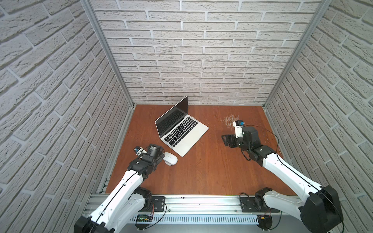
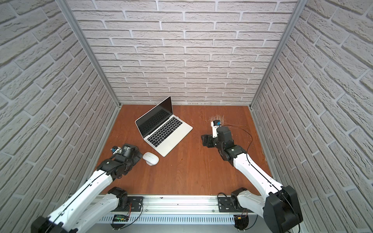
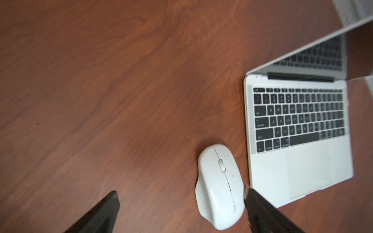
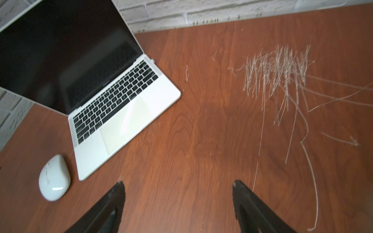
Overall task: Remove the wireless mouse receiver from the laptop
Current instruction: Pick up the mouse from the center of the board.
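While a mouse (image 1: 171, 159) lies beside the laptop (image 1: 179, 132), scratches (image 4: 276, 70) mark the table (image 1: 201, 173).

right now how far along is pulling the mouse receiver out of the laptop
Nothing done yet: a small nub, likely the receiver, still sticks out of the laptop edge. In hand: nothing, both arms' jaws open, the right ones over bare table. Remaining: reach, grip, pull.
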### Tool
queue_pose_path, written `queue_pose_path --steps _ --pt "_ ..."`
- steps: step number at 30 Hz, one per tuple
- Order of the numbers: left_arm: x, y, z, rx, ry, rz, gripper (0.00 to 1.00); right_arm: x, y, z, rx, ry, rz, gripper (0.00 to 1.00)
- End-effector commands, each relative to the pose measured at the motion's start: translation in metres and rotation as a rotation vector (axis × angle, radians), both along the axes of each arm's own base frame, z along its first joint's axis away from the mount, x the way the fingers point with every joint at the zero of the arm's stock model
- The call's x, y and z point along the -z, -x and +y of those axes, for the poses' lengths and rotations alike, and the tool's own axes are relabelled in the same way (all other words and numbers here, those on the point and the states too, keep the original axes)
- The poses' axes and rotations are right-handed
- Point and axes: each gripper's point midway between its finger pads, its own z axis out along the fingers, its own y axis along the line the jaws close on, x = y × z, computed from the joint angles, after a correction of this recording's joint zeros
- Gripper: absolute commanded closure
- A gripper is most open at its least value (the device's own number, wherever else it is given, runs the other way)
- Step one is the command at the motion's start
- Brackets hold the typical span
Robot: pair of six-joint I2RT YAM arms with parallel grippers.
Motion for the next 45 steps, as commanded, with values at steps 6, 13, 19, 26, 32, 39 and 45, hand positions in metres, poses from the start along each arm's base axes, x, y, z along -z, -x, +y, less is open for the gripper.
queue_pose_path --steps 6,13,19,26,32,39,45 --pt "-0.008 -0.049 -0.034 -0.054 -0.109 0.049 0.02 0.016 0.028 -0.003 -0.051 0.023 0.056 0.14" --pt "0.005 -0.069 -0.060 -0.041 -0.129 0.097 0.02 0.014 0.033 -0.001 -0.062 0.006 0.051 0.14" --pt "0.022 -0.066 -0.063 -0.060 -0.135 0.134 0.04 0.016 0.033 0.001 -0.068 -0.005 0.060 0.14" --pt "0.041 -0.060 -0.063 -0.067 -0.144 0.172 0.07 0.020 0.032 0.003 -0.069 -0.007 0.074 0.15" --pt "0.056 -0.056 -0.063 -0.064 -0.147 0.201 0.09 0.025 0.033 0.003 -0.069 -0.004 0.086 0.16" --pt "0.068 -0.049 -0.059 -0.068 -0.166 0.231 0.13 0.028 0.033 0.004 -0.073 -0.005 0.097 0.16" --pt "0.078 -0.047 -0.058 -0.062 -0.190 0.262 0.21 0.028 0.035 0.007 -0.084 -0.009 0.104 0.18"
